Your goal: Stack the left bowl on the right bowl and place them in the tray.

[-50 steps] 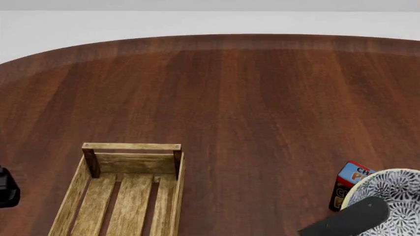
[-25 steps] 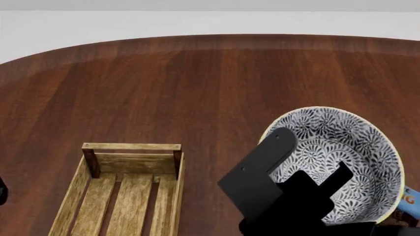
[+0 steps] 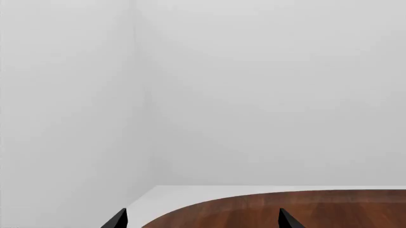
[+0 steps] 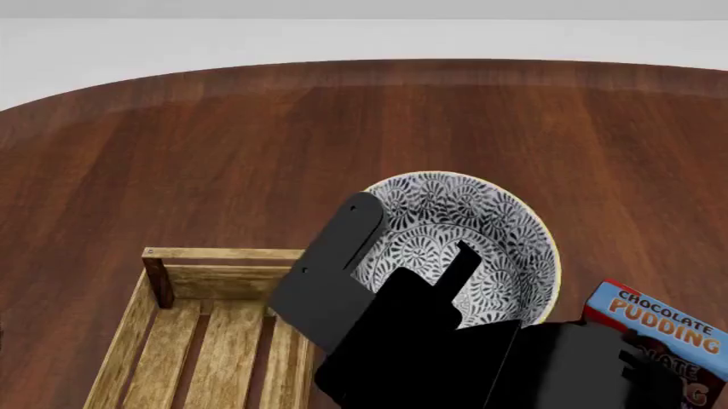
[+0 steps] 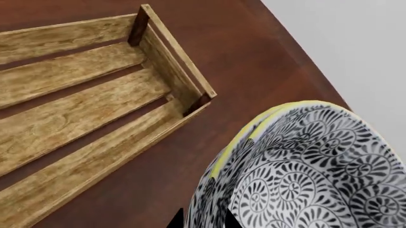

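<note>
Two nested black-and-white patterned bowls [image 5: 304,166], the outer one with a yellow rim, hang above the table just right of the tray's far end. In the head view they read as one bowl [image 4: 500,230]. My right gripper [image 5: 203,222] is shut on their near rim, one finger inside and one outside, and shows in the head view as the right gripper [image 4: 410,239]. The light-wood slatted tray [image 4: 228,255] lies at the front left with nothing in it; its corner post and side plank are the tray [image 5: 178,57] beside the bowls. My left gripper [image 3: 201,221] is open over the table edge, holding nothing.
A blue chocolate pudding box [image 4: 666,328] stands at the front right, next to my right arm. The round dark-wood table [image 4: 341,136] stretches far behind the bowls, with a white floor beyond its edge.
My right arm has carried the bowls leftward from the front right corner to beside the tray's far end. The pudding box is uncovered again. The left gripper has left the head view.
</note>
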Robot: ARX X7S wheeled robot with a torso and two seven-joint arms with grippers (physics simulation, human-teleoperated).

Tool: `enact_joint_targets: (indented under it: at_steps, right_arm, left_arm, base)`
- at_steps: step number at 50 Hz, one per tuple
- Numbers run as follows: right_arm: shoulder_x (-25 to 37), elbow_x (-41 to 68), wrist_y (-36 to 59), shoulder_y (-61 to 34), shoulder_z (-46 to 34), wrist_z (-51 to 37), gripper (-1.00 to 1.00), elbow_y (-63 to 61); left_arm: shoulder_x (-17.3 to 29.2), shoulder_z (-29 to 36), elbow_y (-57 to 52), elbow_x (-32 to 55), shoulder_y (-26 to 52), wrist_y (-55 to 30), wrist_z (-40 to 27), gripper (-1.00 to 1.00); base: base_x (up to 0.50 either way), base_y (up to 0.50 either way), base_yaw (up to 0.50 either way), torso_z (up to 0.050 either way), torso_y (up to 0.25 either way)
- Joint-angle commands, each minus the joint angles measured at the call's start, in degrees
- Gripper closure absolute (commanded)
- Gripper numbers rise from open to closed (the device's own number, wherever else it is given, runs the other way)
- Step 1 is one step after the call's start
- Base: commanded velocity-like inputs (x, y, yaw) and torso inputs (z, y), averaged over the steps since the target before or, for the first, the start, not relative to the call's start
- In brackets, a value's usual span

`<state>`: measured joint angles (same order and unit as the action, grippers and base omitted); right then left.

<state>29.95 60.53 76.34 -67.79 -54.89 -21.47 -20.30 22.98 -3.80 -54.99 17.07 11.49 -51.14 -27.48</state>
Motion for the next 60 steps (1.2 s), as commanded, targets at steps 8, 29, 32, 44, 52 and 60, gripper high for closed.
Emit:
enact_joint_targets:
  at_steps: [8, 29, 32, 44, 52, 60]
  right_arm:
    - [-6.13, -7.69, -4.65, -6.60, -7.09, 15.11, 1.00, 6.87]
    - [-12.10, -12.18, -9.93, -10.37, -14.81, 24.83, 1.00, 14.34]
    - [-12.85, -12.33, -10.65, -11.09, -14.93, 26.07, 1.00, 15.44]
    - [-15.98, -13.74, -13.15, -14.89, -16.51, 31.15, 1.00, 19.41]
    - [-18.26, -14.62, -15.88, -16.49, -17.47, 35.15, 1.00, 22.84]
    - [-20.76, -14.99, -18.98, -16.75, -18.29, 39.27, 1.00, 26.31]
  left_arm:
    - [0.40, -0.46, 0.05, 0.36, -0.77, 0.62, -0.50, -1.00]
    - [0.67, -0.54, 0.65, 0.62, -1.79, 1.87, -0.89, -1.00]
    - [0.72, -0.71, 0.57, 0.77, -1.77, 1.76, -0.97, -1.00]
    - [1.07, -1.03, 0.54, 0.96, -2.32, 2.11, -1.23, -1.00]
    - [1.39, -1.59, 0.34, 1.30, -2.36, 1.83, -1.44, -1.00]
    - [1.63, -1.85, 0.41, 1.58, -2.01, 1.10, -1.83, -1.00]
  base:
    - [0.00, 0.00, 0.00, 0.000, 0.001]
    - [0.00, 0.00, 0.00, 0.000, 0.000]
    - [0.00, 0.00, 0.00, 0.000, 0.000]
    - [0.00, 0.00, 0.00, 0.000, 0.001]
    - [0.00, 0.00, 0.00, 0.000, 0.001]
    - [0.00, 0.00, 0.00, 0.001, 0.001]
